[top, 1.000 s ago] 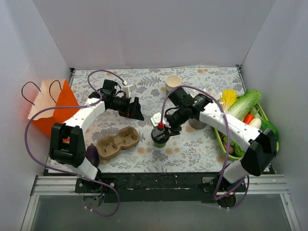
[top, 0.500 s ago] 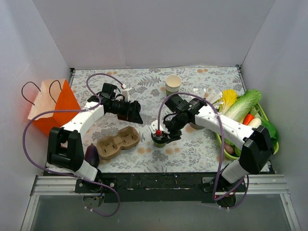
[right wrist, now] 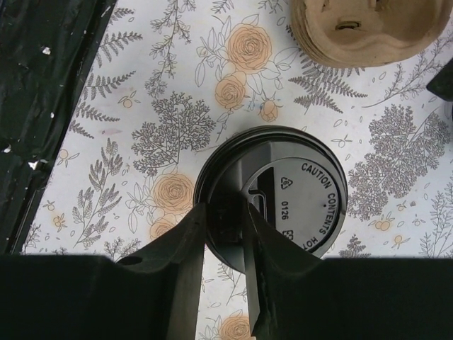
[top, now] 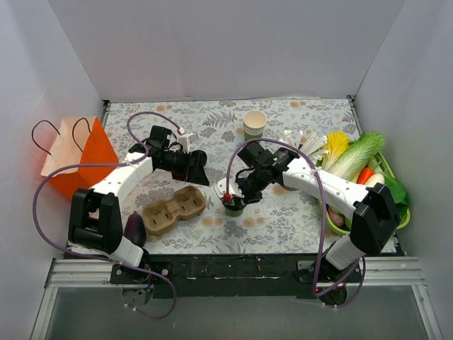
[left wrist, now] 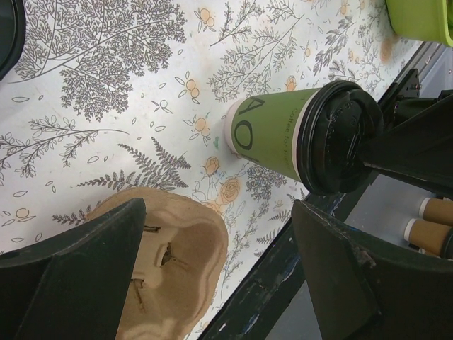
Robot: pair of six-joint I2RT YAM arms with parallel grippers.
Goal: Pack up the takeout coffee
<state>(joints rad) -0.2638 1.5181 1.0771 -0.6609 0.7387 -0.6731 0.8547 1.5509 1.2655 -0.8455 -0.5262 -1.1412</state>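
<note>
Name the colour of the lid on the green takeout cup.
Black. The lid shows best in the right wrist view, seen from above.

right gripper [right wrist: 225,216]: fingers straddle near lid rim | takeout coffee [right wrist: 283,191]: on floral table [right wrist: 106,163] | cardboard carrier [right wrist: 361,32]: apart

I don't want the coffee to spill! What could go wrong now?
1. The right claw sits with its fingers close together over just the edge of the black lid, not around the cup. Lifting that way might pop the lid off or tip the takeout coffee.
2. The cardboard cup tray lies close beside it, so a swinging cup could bump it.
</note>
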